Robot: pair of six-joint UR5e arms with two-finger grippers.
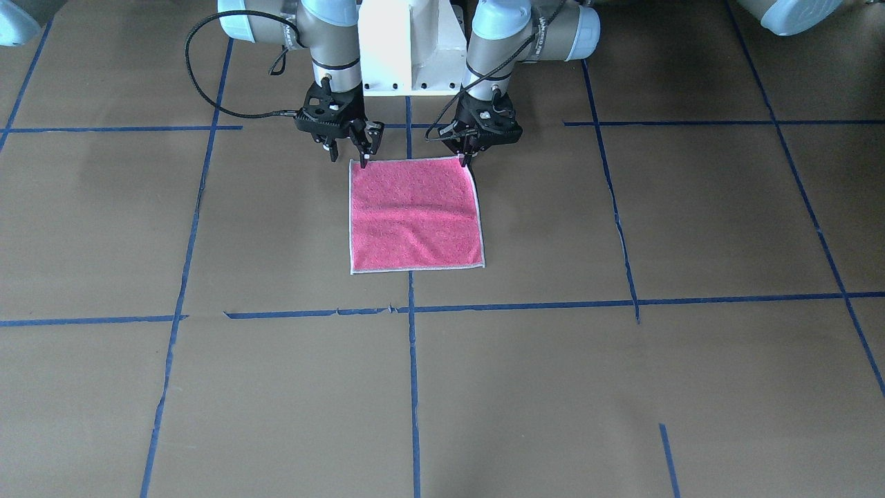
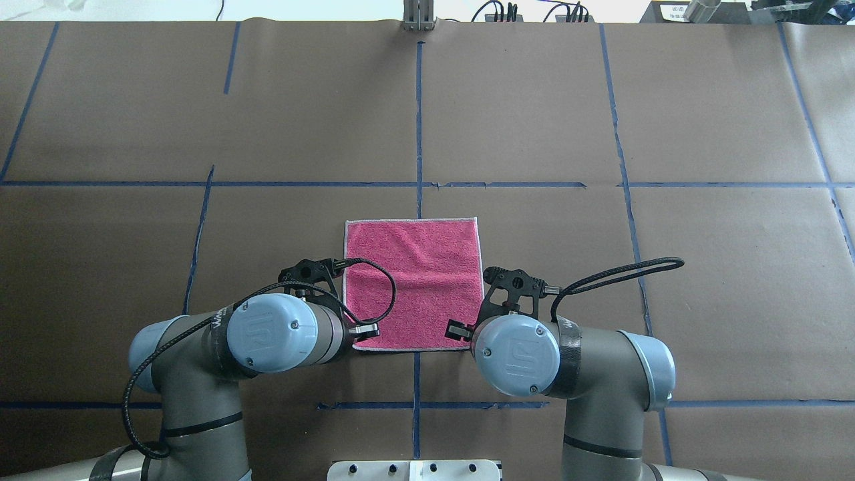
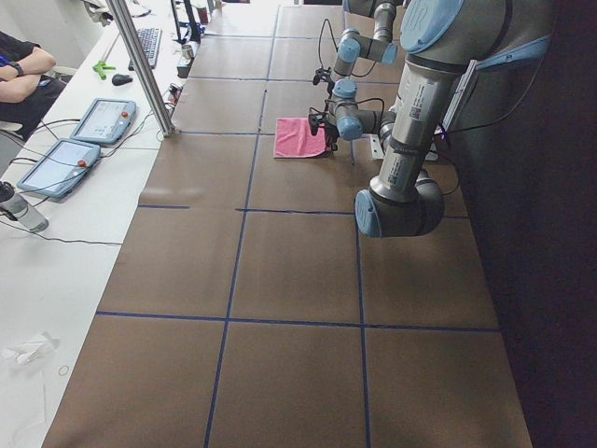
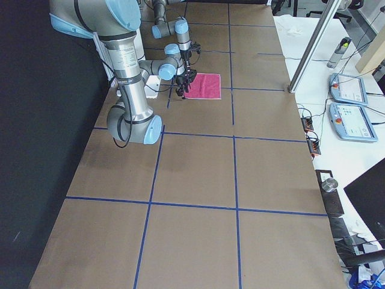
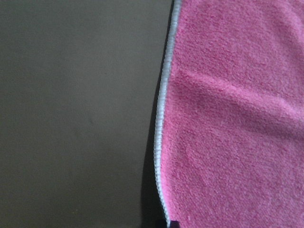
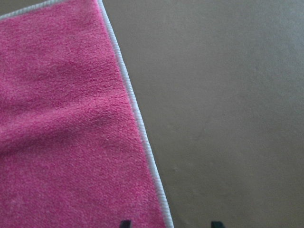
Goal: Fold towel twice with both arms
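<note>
- Nearest me is the white base. The left arm and right arm bend down in front of it. Each round blue joint cap carries a "UR" mark.
- My left gripper stands at the near left corner of the towel. Its fingers are drawn close together, but I cannot tell whether cloth sits between them.
- My right gripper stands at the near right corner, fingers apart, one on each side of the stitched edge.
- The towel lies flat, pink face up, on the brown table. It is just beyond the base, across the middle line of blue tape.
- From overhead, the left arm's black cable loops over the towel's near left part. Both wrists hide the near corners.
- Farthest off, the white bench holds two tablets and a bottle, beside a metal post. Any writing there is too small to read.
</note>
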